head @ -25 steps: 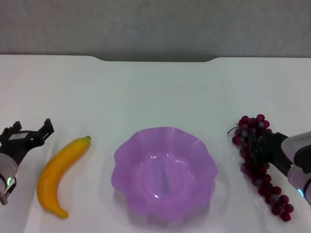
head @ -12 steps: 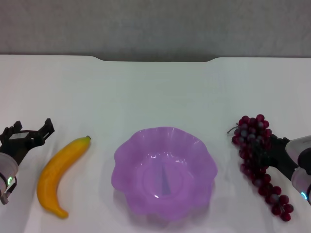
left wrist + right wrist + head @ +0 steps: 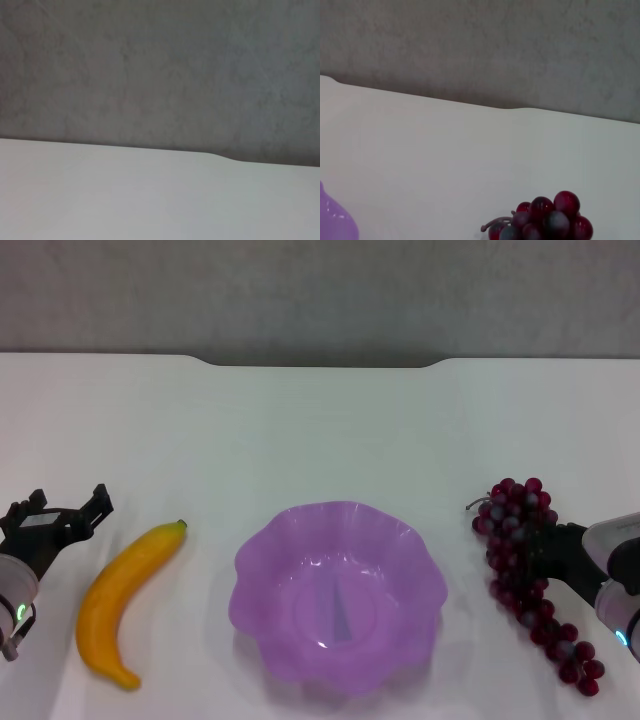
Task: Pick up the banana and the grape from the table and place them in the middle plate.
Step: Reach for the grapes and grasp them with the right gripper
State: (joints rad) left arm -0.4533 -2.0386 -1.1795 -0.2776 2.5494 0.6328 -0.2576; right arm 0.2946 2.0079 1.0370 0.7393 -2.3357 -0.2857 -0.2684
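The yellow banana [image 3: 125,600] lies on the white table [image 3: 320,430] at the left. My left gripper [image 3: 62,510] is open and empty, just left of the banana's stem end and not touching it. The purple scalloped middle plate [image 3: 250,570] sits empty at front centre. The dark red grape bunch [image 3: 515,510] lies at the right. My right gripper [image 3: 545,550] is closing on the bunch's middle, its black fingers among the grapes. The top of the bunch shows in the right wrist view [image 3: 545,220], with a bit of the plate rim [image 3: 332,225].
The table's notched far edge [image 3: 320,362] runs along a grey wall. The left wrist view shows only bare tabletop [image 3: 150,195] and wall.
The right gripper has drawn the grape bunch slightly left, towards the plate. The left arm, banana and plate have not moved.
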